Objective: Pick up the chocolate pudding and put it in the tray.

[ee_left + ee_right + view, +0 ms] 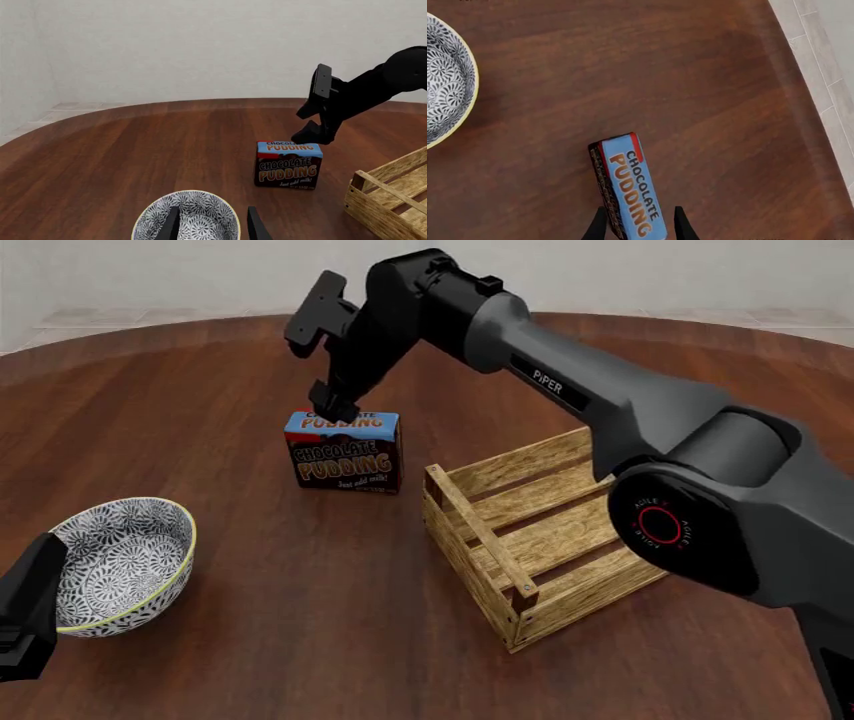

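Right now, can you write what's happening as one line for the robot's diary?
phase: reaching | right gripper: open, fingers above chocolate pudding | pudding: upright on table | tray: nothing inside | left gripper: open, above bowl

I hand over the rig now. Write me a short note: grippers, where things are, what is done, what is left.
Right gripper: open, jaws above the chocolate pudding, not closed on it.
Left gripper: open, holding nothing, above the patterned bowl.
Pudding stands upright on the table, beside the tray, outside it.
Under way: the approach.
Left: grasp, lift, place in tray.
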